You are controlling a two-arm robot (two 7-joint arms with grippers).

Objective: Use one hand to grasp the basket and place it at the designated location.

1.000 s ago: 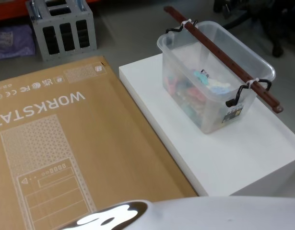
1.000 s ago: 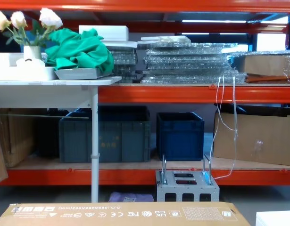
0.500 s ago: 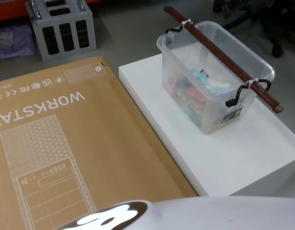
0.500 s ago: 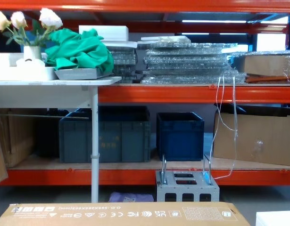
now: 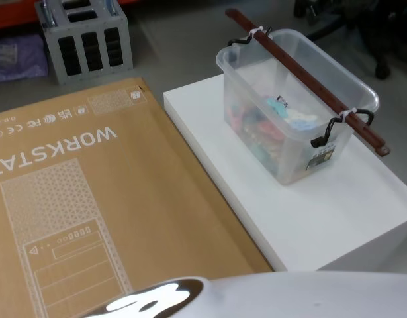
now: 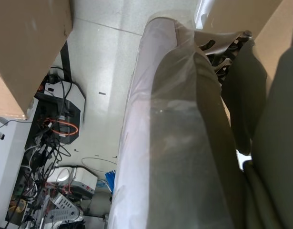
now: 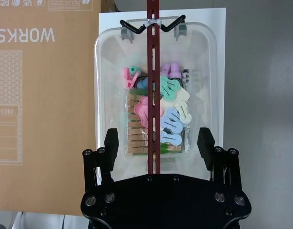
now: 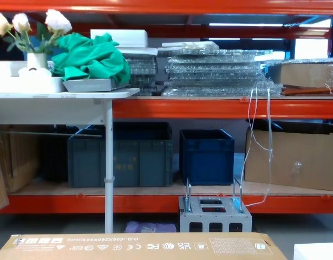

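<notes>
Now poised straight above the basket, with the right gripper jaws spread wide either side of its reddish-brown bar handle, evidently lined up to close on it for a one-handed lift; white bench beneath the basket, cardboard box beside it.

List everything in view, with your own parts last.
basket: one, translucent white, on the platform
bar handle: one, reddish-brown, tied across the basket's rim
clothes pegs: many, pink, blue, green, purple and wooden, inside the basket
platform: one, white, right of the cardboard box
cardboard box: one, brown, lying flat
metal block: one, grey, on the floor behind the box
crates: two, dark blue and grey, lower shelf
green cloth: one, on the white table
right end effector: one, black, open, above the basket, not touching
</notes>
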